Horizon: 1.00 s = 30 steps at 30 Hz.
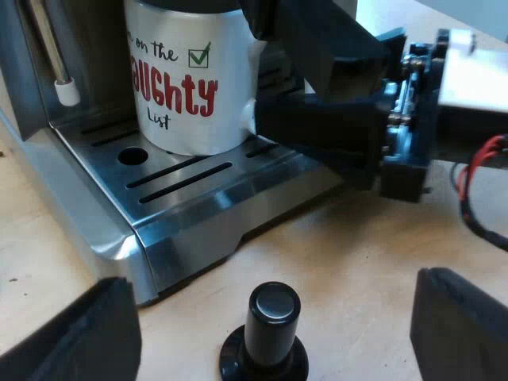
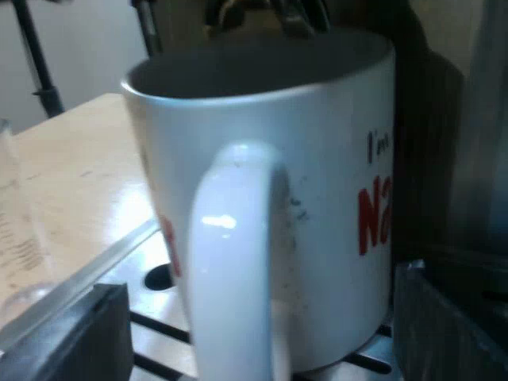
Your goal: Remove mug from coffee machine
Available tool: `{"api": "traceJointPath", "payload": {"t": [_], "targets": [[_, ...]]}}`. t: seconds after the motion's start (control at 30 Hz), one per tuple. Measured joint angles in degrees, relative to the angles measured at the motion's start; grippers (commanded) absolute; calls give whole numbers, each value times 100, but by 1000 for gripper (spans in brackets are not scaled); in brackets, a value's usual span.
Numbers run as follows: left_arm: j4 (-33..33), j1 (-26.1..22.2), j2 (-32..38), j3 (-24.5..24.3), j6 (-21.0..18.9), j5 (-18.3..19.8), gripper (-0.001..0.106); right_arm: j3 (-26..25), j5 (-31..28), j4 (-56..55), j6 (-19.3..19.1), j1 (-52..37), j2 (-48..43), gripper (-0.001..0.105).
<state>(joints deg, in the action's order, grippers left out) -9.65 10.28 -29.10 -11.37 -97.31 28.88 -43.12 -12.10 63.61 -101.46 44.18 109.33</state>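
Observation:
A white mug [image 1: 186,79] with red and black lettering stands on the espresso machine's slotted drip tray [image 1: 182,186]. My right gripper [image 1: 270,79] is at the mug's handle side. In the right wrist view the mug [image 2: 317,159] is very close, handle [image 2: 230,262] toward the camera, under the machine's spouts [image 2: 270,16]. My right gripper [image 2: 262,333] is open, with one finger on each side of the handle and a gap to the mug on both sides. My left gripper [image 1: 270,337] is open over the table before the machine, above a tamper [image 1: 270,329] with a black knob.
The steam wand [image 1: 59,71] hangs beside the mug over the tray. A measuring glass [image 2: 17,238] stands on the wooden table [image 2: 71,175] next to the machine. Bare wood [image 1: 357,262] lies around the tamper.

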Motion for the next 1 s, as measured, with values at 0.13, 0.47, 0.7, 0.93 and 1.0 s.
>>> {"api": "traceJointPath", "payload": {"t": [0.13, 0.47, 0.7, 0.93, 1.0], "targets": [[0, 0, 0, 0, 0, 0, 72, -104, -106, -38, 0, 0, 77, 69], [0, 0, 0, 0, 0, 0, 72, -256, -106, -316, 31, -202, 77, 67], [0, 0, 0, 0, 0, 0, 72, -301, -26, -329, 31, -207, 77, 40], [0, 0, 0, 0, 0, 0, 72, -301, 3, -329, 31, -207, 77, 36], [0, 0, 0, 0, 0, 0, 72, -301, 3, -329, 31, -207, 77, 36]]}}
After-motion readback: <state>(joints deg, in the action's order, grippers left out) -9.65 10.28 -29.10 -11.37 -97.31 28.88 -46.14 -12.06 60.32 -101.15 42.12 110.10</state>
